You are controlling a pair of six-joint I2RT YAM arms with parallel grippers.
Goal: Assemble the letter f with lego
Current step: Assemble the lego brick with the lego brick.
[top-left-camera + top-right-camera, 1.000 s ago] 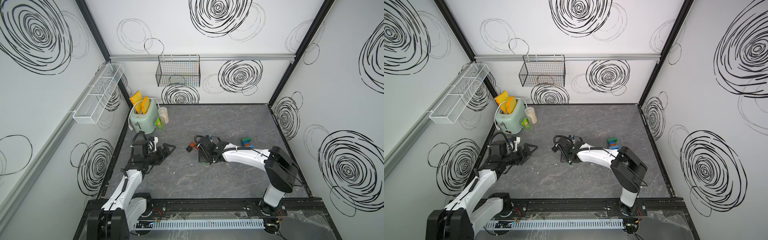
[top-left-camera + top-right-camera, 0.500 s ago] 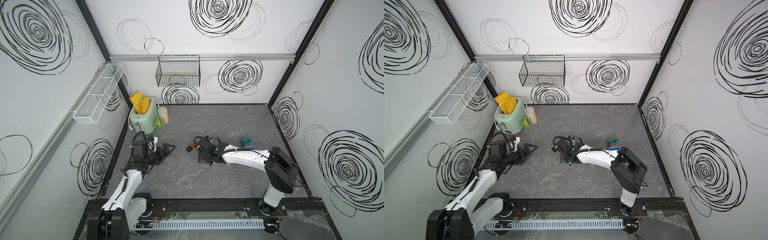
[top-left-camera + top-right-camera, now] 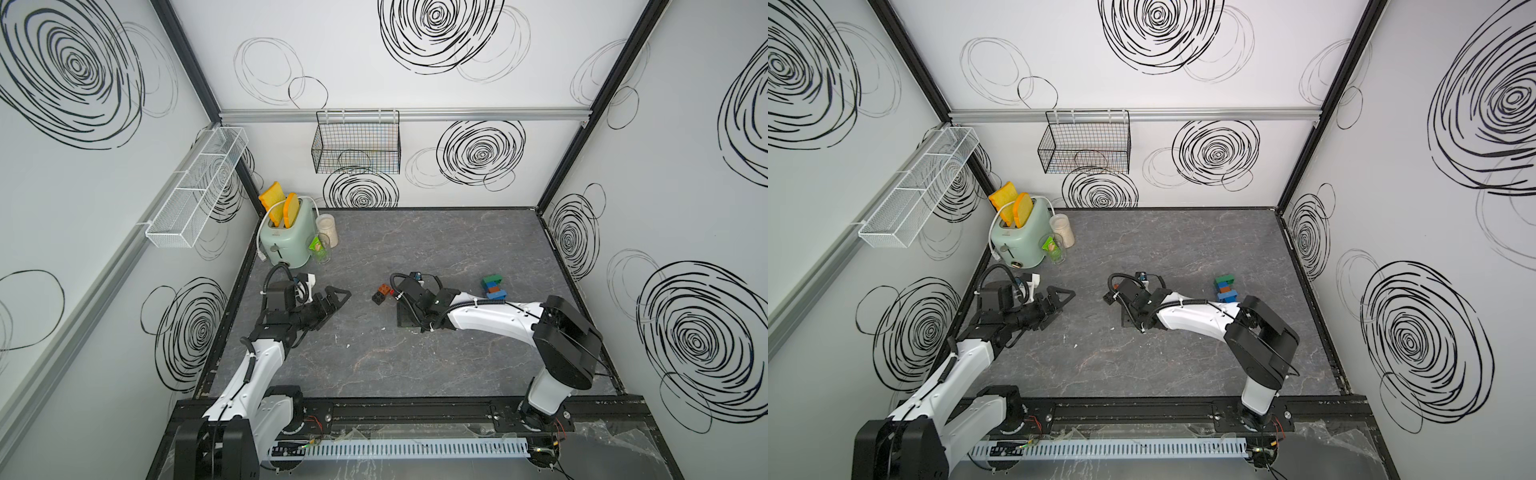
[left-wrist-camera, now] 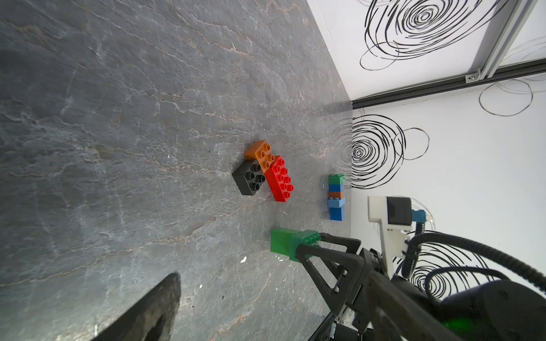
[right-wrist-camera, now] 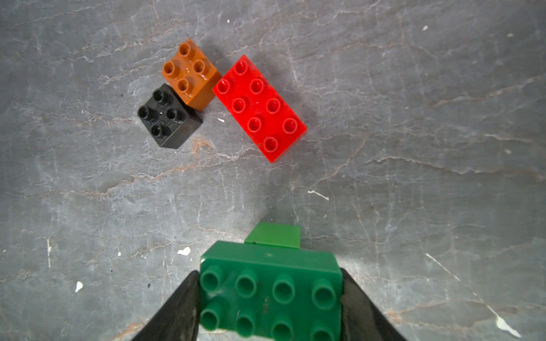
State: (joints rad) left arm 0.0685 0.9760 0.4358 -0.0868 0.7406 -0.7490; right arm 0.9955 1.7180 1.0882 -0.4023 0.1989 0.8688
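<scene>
So the right claw (image 5: 269, 295) is clamping the green brick (image 5: 270, 262) by its short ends, with the long axis running finger to finger and the studs facing the wrist camera. A lighter green brick (image 5: 273, 234) is poking out underneath; can't tell if it's touching the table (image 5: 413, 177). The bit I'm watching: the red brick (image 5: 260, 107) is lying straight ahead of that claw, and its long axis is sitting diagonal to the green one's. I'm guessing a wrist twist is coming if they're meant to line up. The orange brick (image 5: 190, 73) and black brick (image 5: 168, 116) are touching each other just beside the red. A multicolour stack (image 3: 493, 286) is standing near the right wall. The left claw (image 3: 334, 300) is hanging wide apart and empty, well away, so the right arm is nearer. The surface is looking like grey stone, there are scribble-patterned walls all round, and a toaster (image 3: 286, 237) is sitting in the far left corner.
</scene>
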